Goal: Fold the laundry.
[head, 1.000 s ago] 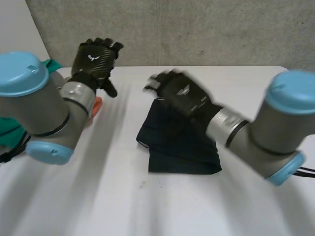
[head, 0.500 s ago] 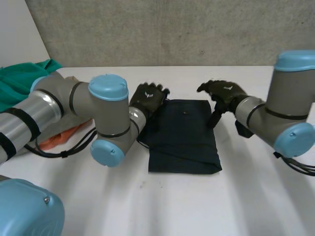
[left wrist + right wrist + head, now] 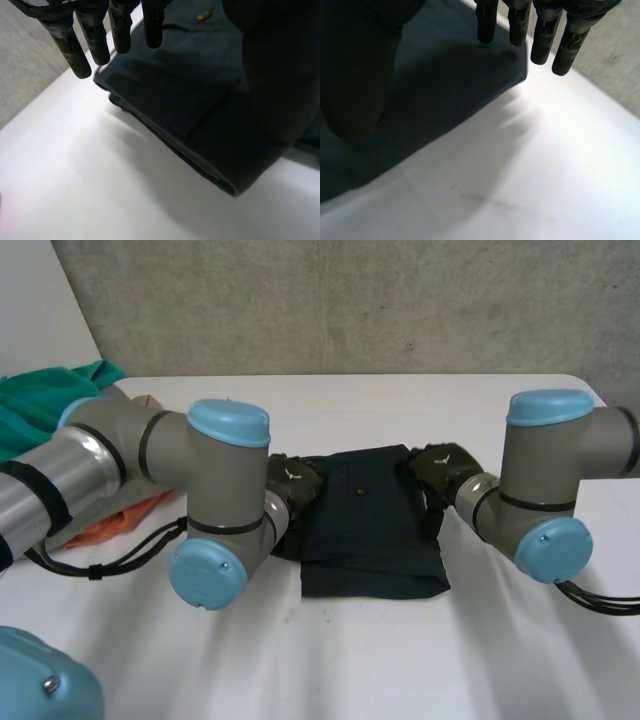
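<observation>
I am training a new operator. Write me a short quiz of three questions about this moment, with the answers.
1. True or false: the dark folded garment lies on the table between the left hand and the right hand.
2. Choose one: the right hand's fingers are A) curled into a fist, B) straight, C) wrapped in cloth.
3. Fill the gap: the bunched cloth at the table's far left corner is ____ in colour.
Key: 1 true; 2 B; 3 green.
</observation>
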Controlling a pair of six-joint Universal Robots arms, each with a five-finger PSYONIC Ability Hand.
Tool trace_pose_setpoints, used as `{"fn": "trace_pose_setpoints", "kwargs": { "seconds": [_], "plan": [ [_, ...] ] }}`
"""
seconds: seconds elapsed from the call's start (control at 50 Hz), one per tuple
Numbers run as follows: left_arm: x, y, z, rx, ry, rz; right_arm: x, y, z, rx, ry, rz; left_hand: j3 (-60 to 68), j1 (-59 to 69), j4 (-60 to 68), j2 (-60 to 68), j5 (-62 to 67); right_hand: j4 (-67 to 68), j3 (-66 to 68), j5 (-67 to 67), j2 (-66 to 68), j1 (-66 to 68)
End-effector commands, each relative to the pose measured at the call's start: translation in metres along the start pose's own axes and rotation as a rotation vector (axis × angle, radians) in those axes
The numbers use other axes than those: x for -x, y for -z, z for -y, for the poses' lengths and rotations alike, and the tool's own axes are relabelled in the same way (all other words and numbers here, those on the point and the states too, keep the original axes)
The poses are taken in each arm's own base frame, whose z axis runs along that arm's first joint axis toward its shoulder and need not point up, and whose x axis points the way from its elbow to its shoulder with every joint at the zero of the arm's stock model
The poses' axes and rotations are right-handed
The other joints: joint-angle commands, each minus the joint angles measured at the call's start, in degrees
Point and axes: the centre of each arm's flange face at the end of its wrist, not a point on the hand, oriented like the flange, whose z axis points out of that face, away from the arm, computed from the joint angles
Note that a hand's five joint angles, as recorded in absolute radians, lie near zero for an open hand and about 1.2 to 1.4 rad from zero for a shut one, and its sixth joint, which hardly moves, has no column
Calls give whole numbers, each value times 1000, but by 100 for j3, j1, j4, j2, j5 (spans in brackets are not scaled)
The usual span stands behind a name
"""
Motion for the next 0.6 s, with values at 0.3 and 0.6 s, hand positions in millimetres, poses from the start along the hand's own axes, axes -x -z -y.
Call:
{"fn": "trace_pose_setpoints", "kwargs": {
  "seconds": [0.3,0.6],
  "plan": [
    [24,50,74,-404,35,-204,9,84,-35,-8,-338,-29,-41,62,13,9,-69,-365,-215,-382,-128,149],
    [26,70,69,-398,64,-363,24,51,-50,-84,-411,81,26,129,80,76,-2,-365,-215,-382,-128,149]
  ]
}}
